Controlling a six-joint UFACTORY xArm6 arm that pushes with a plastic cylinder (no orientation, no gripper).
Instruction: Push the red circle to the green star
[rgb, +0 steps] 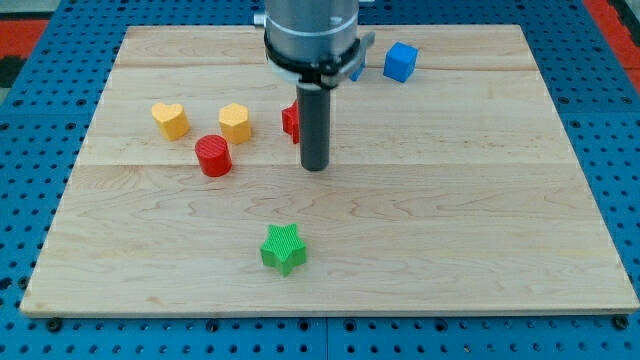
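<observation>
The red circle (213, 156) is a short red cylinder lying left of the board's middle. The green star (284, 249) lies near the view's bottom, below and to the right of the red circle. My tip (315, 166) stands on the board to the right of the red circle, about a hundred pixels away, and well above the green star. It touches neither of them. A second red block (290, 121) is partly hidden behind the rod.
A yellow heart (171, 120) and a yellow hexagon-like block (235, 122) lie above the red circle. A blue cube (401, 62) sits near the view's top; another blue block (357, 68) peeks from behind the arm. The wooden board (480, 220) rests on a blue pegboard.
</observation>
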